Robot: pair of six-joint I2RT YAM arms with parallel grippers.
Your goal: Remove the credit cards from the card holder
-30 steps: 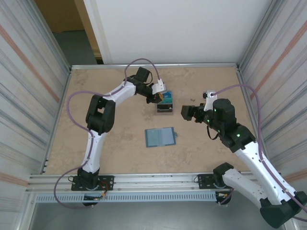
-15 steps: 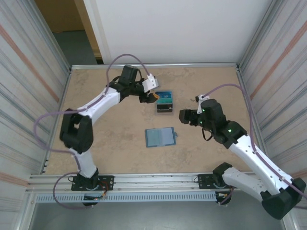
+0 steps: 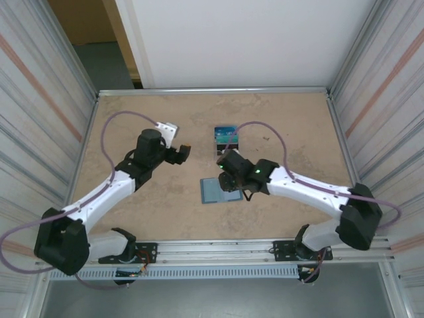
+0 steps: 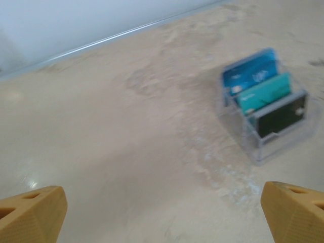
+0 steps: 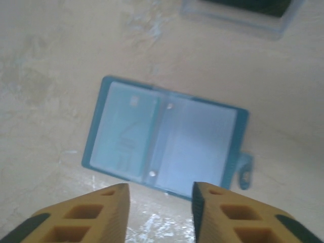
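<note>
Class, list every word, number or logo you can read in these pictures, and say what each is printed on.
Nothing can be read for certain.
Blue card in the clear stand: white marks, too blurred to read.
Teal card in front of it: no legible print.
Card holder, lying open: faint marks on the card inside its left pocket, too blurred to read.

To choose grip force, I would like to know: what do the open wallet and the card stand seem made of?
Wallet: teal cover, perhaps soft plastic or faux leather; the inner pockets look like frosted plastic film, as a card shows faintly through one. Stand: likely rigid clear plastic; its walls are see-through with bright edges.
</note>
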